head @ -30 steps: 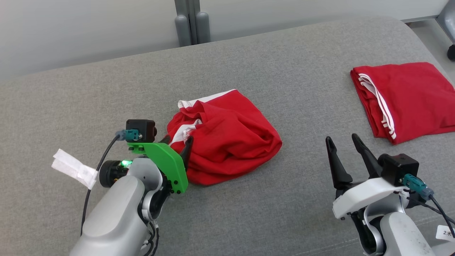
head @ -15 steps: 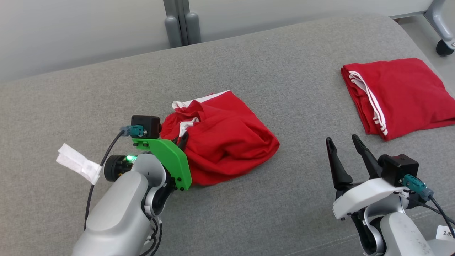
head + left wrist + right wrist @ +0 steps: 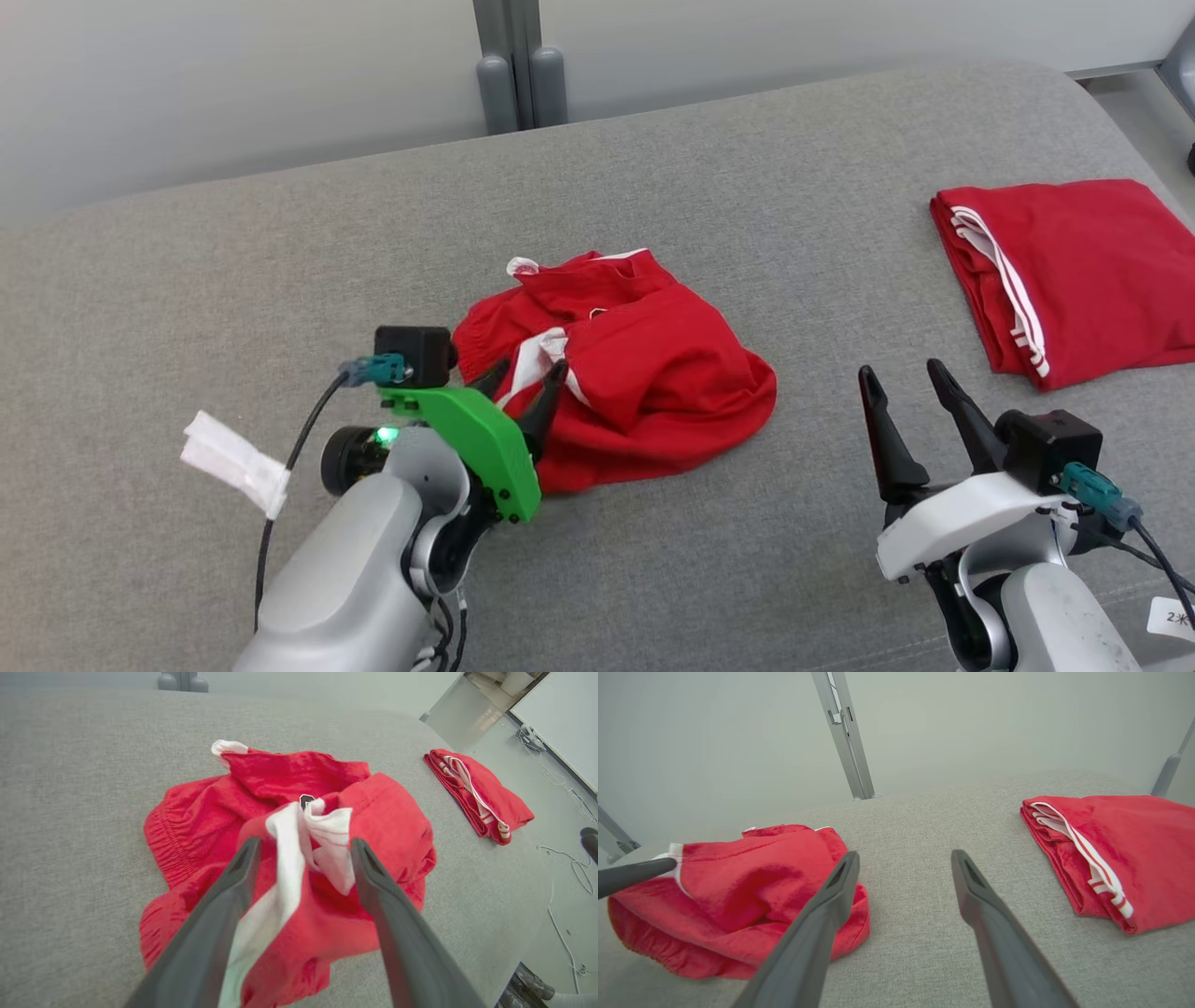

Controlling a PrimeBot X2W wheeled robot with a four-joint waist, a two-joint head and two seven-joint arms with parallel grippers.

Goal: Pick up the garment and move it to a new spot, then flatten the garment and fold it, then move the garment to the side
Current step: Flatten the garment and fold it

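Crumpled red garment (image 3: 644, 373): middle of grey padded surface (image 3: 280, 280). Left end effector (image 3: 528, 369): prongs apart, straddling its white-striped fold, not clamped. Right end effector (image 3: 902, 371): prongs apart, empty; folded red garment (image 3: 1083, 271) beyond it.

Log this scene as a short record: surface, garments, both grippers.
surface: grey cushion
crumpled red garment: heaped mid-surface, white trim showing
folded red garment: lying apart, on the robot's right
left gripper: open, fingers straddling a white-trimmed fold of the heap
right gripper: open, over bare cushion, holding nothing
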